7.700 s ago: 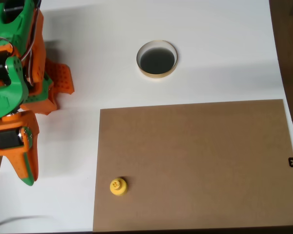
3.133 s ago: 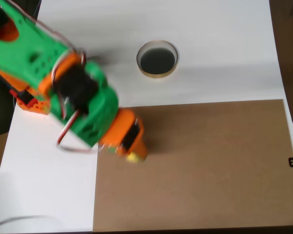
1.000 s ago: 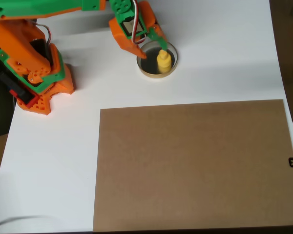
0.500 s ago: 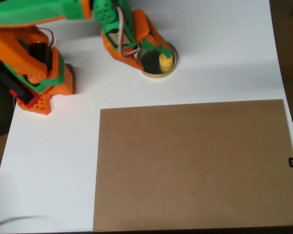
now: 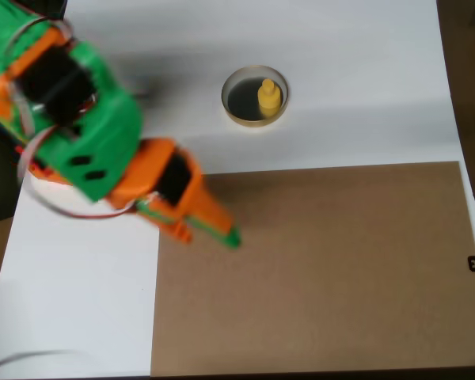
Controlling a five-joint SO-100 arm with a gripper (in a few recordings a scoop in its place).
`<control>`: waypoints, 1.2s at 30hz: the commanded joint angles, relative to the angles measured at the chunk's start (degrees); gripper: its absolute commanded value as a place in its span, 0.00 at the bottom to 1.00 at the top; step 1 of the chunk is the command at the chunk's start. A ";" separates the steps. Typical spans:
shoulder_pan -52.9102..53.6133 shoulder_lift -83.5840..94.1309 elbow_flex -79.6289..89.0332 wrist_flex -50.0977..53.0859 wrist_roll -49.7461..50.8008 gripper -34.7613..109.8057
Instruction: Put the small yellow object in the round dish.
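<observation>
Reaching diagonally over the brown board (image 5: 317, 269), blurred arm w/ gripper (image 5: 210, 229) open, empty; small yellow object (image 5: 269, 93) upright in round dish (image 5: 234, 112)

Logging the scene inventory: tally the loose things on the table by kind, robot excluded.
Small bright yellow plastic piece with a knob on top: 1
Small round dish with a cream rim and dark inside: 1
Flat brown rectangular board: 1
Total: 3
</observation>
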 commanded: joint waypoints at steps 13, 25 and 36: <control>23.12 27.33 21.53 -15.03 10.28 0.41; 29.62 43.24 39.90 -18.98 15.03 0.41; 30.15 63.72 54.05 -14.24 18.28 0.37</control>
